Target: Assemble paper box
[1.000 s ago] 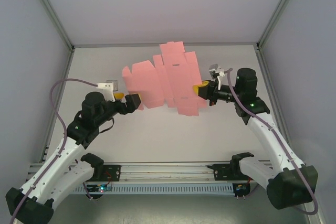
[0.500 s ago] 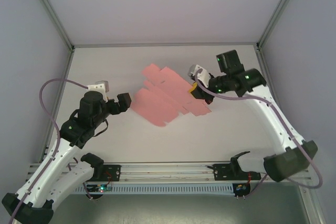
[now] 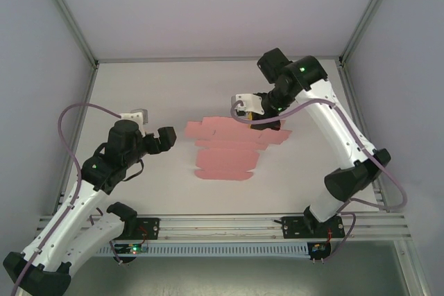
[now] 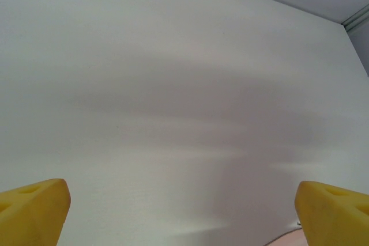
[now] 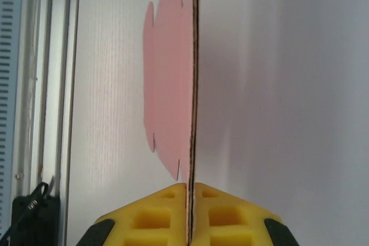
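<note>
On the left, the left fingers (image 4: 36,208) stand wide apart over the bare white tabletop (image 3: 139,88), holding nothing, near the paper box (image 3: 222,154). That flat pink die-cut sheet spreads over the middle of the tabletop. At its far right edge the right fingers (image 5: 155,217) pinch the card tight.

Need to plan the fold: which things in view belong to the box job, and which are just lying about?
Job: flat pink die-cut card sheet, pinched edge-on by right gripper; left gripper, open, apart from it.
Bystanders: white table; aluminium rail at near edge; purple cables.
</note>
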Available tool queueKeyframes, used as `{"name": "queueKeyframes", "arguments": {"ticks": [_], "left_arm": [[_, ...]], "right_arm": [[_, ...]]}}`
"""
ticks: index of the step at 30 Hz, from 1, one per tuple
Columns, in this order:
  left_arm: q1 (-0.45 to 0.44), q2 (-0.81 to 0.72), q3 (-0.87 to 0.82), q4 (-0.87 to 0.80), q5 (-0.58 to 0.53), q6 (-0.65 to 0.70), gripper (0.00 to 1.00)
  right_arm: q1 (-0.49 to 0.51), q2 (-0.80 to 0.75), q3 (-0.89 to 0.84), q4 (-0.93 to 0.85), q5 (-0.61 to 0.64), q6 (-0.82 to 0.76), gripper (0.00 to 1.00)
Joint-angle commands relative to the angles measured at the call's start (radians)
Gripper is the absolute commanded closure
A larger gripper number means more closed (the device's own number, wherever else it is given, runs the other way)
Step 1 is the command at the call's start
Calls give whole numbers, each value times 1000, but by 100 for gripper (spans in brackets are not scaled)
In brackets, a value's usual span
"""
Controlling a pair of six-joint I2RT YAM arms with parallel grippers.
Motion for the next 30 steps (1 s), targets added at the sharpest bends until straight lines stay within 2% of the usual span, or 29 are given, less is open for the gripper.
{"name": "queueKeyframes", "arguments": {"ticks": [1,5,9,11,14,22,30], "left_arm": [[-8,-8,17,-47,8,1,0],[-8,-10,7,-33,31,20,0],[-8,7,4,29,142,49,0],[-9,25,-2,69,215,72,0],[-9,61,2,105,264,99,0],[-9,121,22,148,298,200,0],[-8,210,42,230,304,238,0]], "right_arm": [[18,61,55,-108,73,-95,100],[34,96,38,-13,74,-106,100],[42,123,2,65,60,-121,100],[45,123,-51,161,72,-96,100],[46,125,-134,285,99,-60,100],[56,139,-260,470,123,-15,100],[58,155,-344,631,141,9,100]]}}
